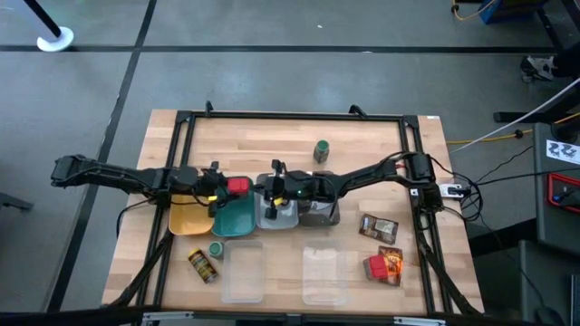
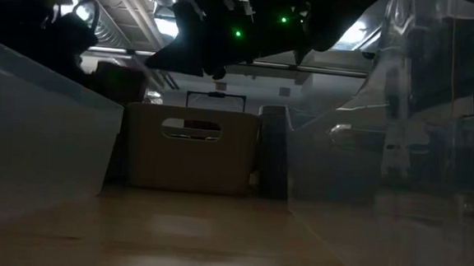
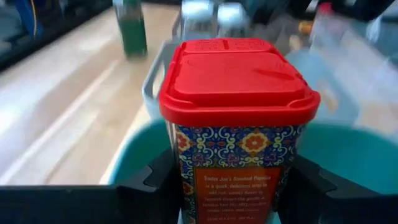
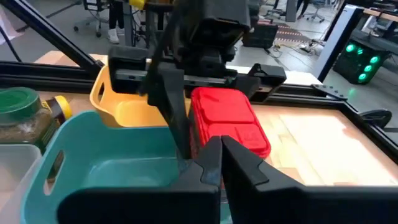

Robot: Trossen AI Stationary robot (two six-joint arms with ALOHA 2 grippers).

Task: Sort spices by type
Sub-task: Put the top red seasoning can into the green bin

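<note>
My left gripper (image 1: 231, 187) is shut on a red-lidded box with patterned sides (image 3: 236, 93), over the teal tray (image 1: 237, 219). My right gripper (image 4: 221, 154) is shut and empty just to the right of it, over the grey tray (image 1: 272, 215). A green-capped jar (image 1: 321, 150) stands on the table at the far middle. Another green-capped jar (image 1: 216, 248) and a yellow-labelled jar (image 1: 201, 264) lie near the front left. Two pouches (image 1: 378, 226) (image 1: 392, 263) and a red box (image 1: 375, 266) lie at the front right. My left gripper pinches the box between its two fingers (image 3: 152, 183), one on each patterned side (image 3: 186, 155) below the red lid. The fingers slant down from the table's left. The box stands upright over the teal tray; its bottom is hidden.
A yellow tray (image 1: 188, 217) sits left of the teal one, and a second grey tray (image 1: 319, 214) sits right of the first. Two clear plastic bins (image 1: 243, 270) (image 1: 324, 274) lie near the front edge. Dark frame rails (image 1: 290, 116) border the table.
</note>
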